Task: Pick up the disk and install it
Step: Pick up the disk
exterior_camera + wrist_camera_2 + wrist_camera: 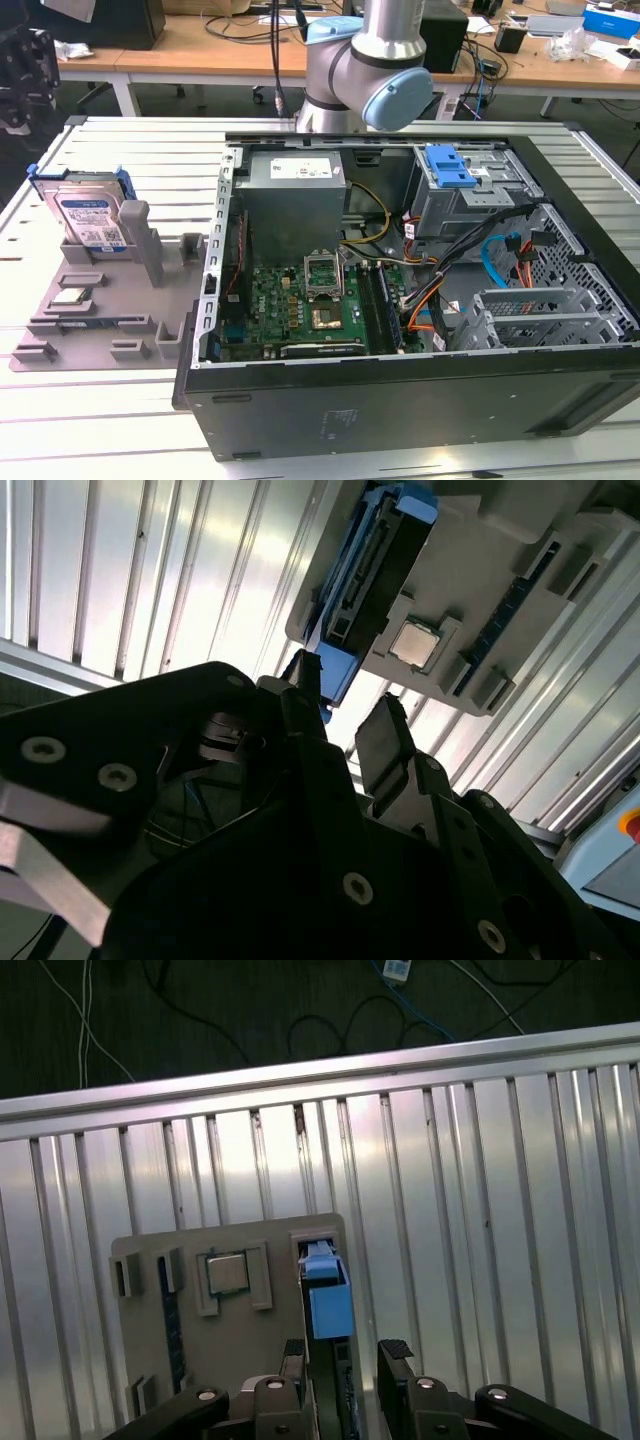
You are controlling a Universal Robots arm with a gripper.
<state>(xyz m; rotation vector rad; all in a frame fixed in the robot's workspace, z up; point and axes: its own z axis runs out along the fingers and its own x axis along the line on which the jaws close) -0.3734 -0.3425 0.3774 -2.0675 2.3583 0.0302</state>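
One claw of mine, fingers spread, over upright disk; grey holder, chip alongside

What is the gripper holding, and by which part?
Nothing. The gripper is open and not touching the disk, which stands on edge in its grey holder.

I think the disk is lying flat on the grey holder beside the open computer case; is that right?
Not quite: the disk is not lying flat. The exterior view shows it standing upright on its edge in the grey holder beside the open computer case.
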